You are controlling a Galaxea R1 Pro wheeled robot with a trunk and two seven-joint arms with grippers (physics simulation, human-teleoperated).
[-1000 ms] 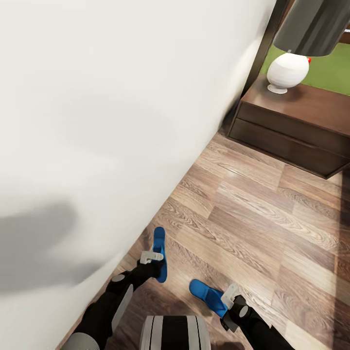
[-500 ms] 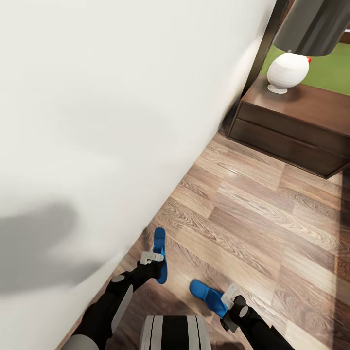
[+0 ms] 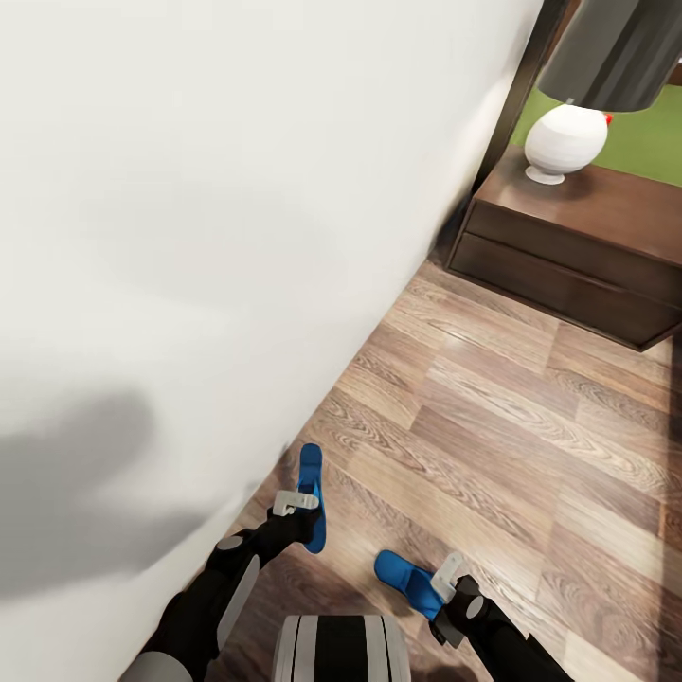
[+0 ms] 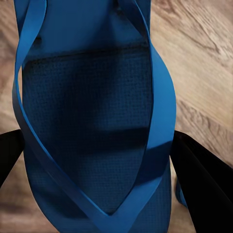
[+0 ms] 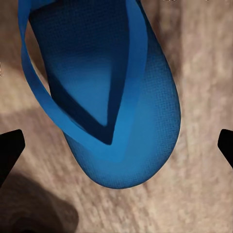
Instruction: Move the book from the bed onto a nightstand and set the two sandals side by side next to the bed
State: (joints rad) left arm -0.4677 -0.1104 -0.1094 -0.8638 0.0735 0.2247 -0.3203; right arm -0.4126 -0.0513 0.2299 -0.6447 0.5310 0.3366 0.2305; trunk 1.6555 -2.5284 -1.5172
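1. Head view: your left end effector [image 3: 296,499] sits at the left sandal [image 3: 312,495], which is held up lengthwise above the wood floor [image 3: 493,436] right beside the pale bed [image 3: 189,237]. The fingers meet the sandal near its middle and clamp it.
2. Head view: your right end effector [image 3: 445,580] sits at the near end of the right sandal [image 3: 405,579]. That sandal lies angled on the floor, apart from the left one and farther from the bed.
3. Head view: the nightstand [image 3: 578,246] stands at the upper right against the bed's dark frame, carrying a white lamp [image 3: 566,140] with a dark shade.
4. Left wrist view: the left sandal [image 4: 92,121] is held strap side up between two dark finger tips [image 4: 201,179], one on each side. The end effector [image 4: 94,165] straddles the sole narrowly and holds it.
5. Right wrist view: the toe end of the right sandal [image 5: 104,92] lies on the planks. The dark finger tips [image 5: 9,148] stand wide at both edges, well clear of the sole, so this end effector [image 5: 116,145] is spread apart and holds nothing.
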